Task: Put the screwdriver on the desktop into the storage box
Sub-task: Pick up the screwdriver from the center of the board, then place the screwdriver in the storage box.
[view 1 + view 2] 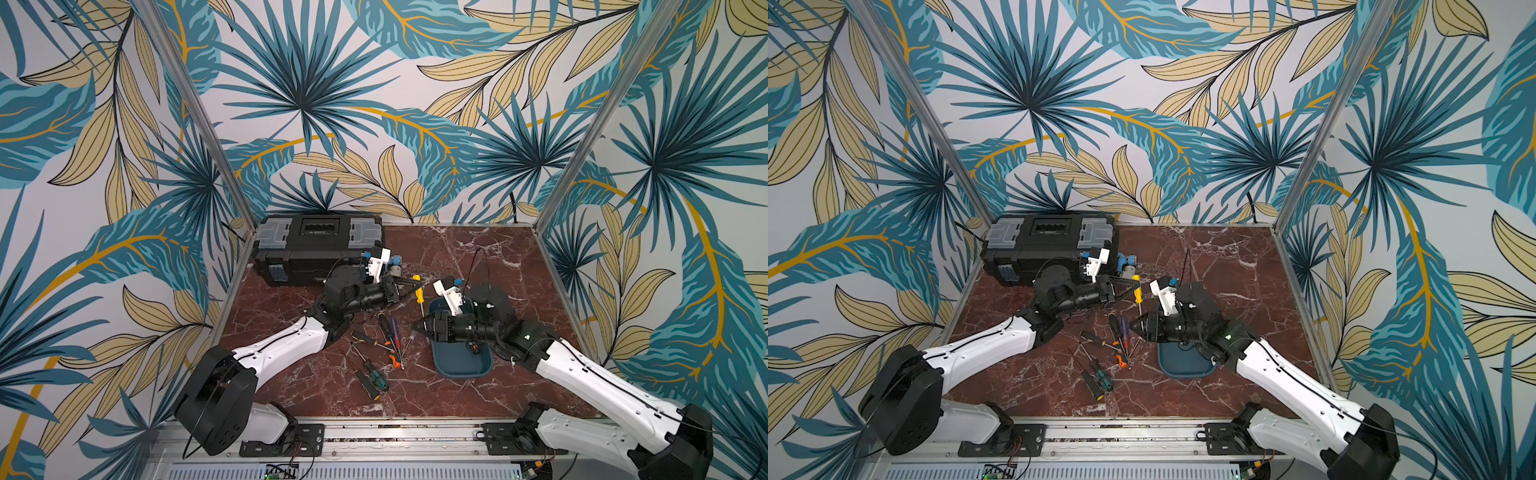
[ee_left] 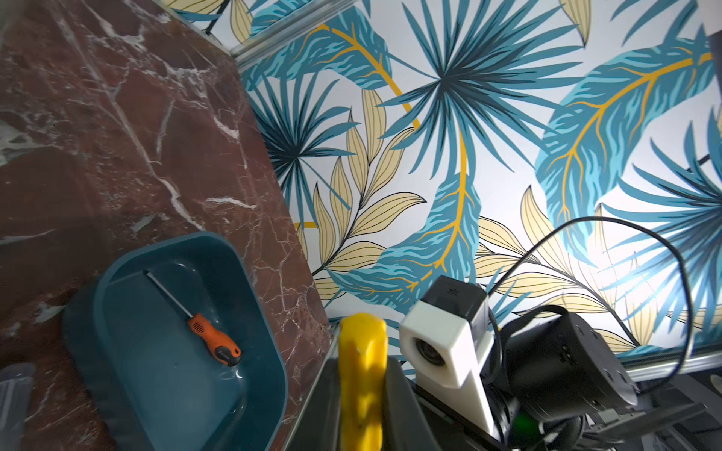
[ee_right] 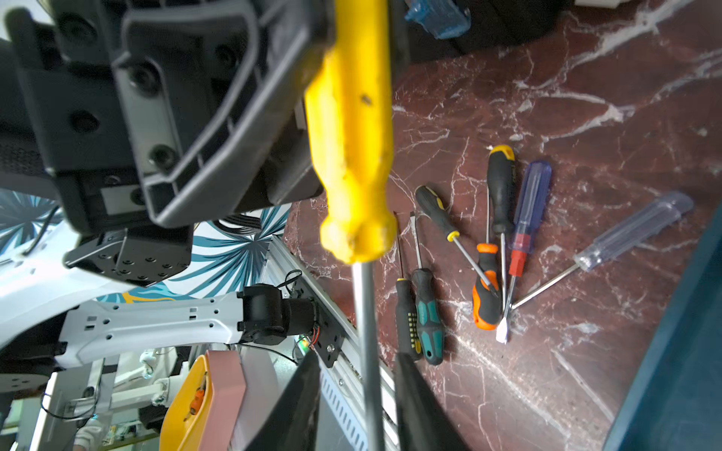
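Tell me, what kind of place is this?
Probably a robot practice booth: a left arm and right arm bolted to a metal rail, a desktop walled with leaf prints, and loose screwdrivers.

1. Yellow-handled screwdriver (image 1: 418,291): off the tabletop (image 1: 478,257), handle clamped in the left gripper (image 1: 413,287), near the box's far end.
2. Storage box (image 1: 461,365): shallow teal tray flat on the red-brown marble tabletop, one orange-handled screwdriver (image 2: 213,339) lying inside.

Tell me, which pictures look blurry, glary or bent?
Right wrist view: the yellow plastic-handled screwdriver near the lens is soft; left wrist view: bright glare on the leaf-patterned wall; both top views: aluminium frame posts splay outward, a wide-angle look.
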### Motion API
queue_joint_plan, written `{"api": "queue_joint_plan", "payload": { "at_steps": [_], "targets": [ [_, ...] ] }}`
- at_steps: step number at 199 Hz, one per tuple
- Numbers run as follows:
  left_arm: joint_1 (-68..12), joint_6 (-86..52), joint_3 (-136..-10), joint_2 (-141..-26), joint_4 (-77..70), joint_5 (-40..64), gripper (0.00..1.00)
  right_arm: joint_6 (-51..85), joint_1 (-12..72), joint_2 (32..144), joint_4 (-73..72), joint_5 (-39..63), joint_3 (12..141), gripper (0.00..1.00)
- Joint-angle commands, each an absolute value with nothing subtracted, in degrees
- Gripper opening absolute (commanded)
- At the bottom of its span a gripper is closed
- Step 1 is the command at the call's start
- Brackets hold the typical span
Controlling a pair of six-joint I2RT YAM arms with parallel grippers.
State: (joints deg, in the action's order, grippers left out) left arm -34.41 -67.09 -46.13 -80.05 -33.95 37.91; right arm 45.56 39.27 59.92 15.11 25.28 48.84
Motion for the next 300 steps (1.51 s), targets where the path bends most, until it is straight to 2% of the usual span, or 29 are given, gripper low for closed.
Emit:
{"api": "queue_joint_plan", "payload": {
  "at_steps": [1, 58, 69, 86, 110, 113, 124, 148, 159, 182, 204, 244, 276, 300],
  "targets": [
    [-34.37, -67.94, -44.43, -79.84, -40.47, 40.34, 0.0, 46.01, 38.6, 59.71, 13.06, 27.33, 48.07, 0.28],
    [-34.28, -59.42, -45.44, -78.81, -28.14, 38.94, 0.0, 42.6, 37.66, 59.8, 13.56, 24.97, 48.71, 0.29],
    [-34.13, -58.62, -45.53, -78.91, -27.16, 38.93, 0.0, 41.81, 37.44, 60.23, 13.6, 24.26, 49.01, 0.22],
    [-33.51, -58.32, -45.4, -78.76, -25.91, 38.69, 0.0, 40.68, 37.31, 61.63, 13.54, 22.79, 50.29, 0.0],
    [-32.72, -59.12, -46.12, -78.07, -24.15, 36.56, 0.0, 40.29, 37.33, 65.89, 13.9, 22.87, 53.47, 0.0],
    [-32.7, -59.15, -46.43, -77.93, -23.42, 36.16, 0.04, 40.28, 37.35, 66.45, 14.01, 22.85, 53.76, 0.0],
    [-32.7, -57.58, -48.16, -77.07, -17.81, 33.69, 0.3, 40.39, 37.26, 68.21, 14.13, 22.49, 54.72, 0.0],
    [-32.7, -51.79, -49.37, -72.73, -4.26, 23.17, 0.57, 38.42, 37.45, 71.06, 19.46, 17.87, 57.42, 0.0],
    [-32.79, -50.83, -49.05, -70.34, 1.11, 16.69, 0.63, 38.14, 37.59, 70.99, 23.26, 13.78, 57.91, 0.0],
    [-32.83, -50.55, -50.14, -67.34, 11.62, 6.08, 0.65, 37.69, 37.7, 69.49, 32.1, 5.79, 57.86, 0.0],
    [-32.81, -52.3, -50.58, -65.11, 19.55, -0.02, 0.62, 36.21, 37.69, 67.8, 38.67, 0.99, 57.37, 0.0],
    [-32.79, -53.0, -49.79, -62.65, 23.32, -4.31, 0.64, 35.53, 37.43, 65.22, 44.86, -5.97, 56.49, 0.0],
    [-32.78, -48.91, -53.9, -65.5, 24.61, -3.22, 0.64, 35.04, 37.1, 68.32, 48.0, -5.77, 59.59, 0.0],
    [-33.06, -48.2, -52.12, -65.2, 21.61, -2.74, 0.63, 33.95, 37.16, 69.9, 51.1, -6.45, 61.35, 0.0]
  ]
}}
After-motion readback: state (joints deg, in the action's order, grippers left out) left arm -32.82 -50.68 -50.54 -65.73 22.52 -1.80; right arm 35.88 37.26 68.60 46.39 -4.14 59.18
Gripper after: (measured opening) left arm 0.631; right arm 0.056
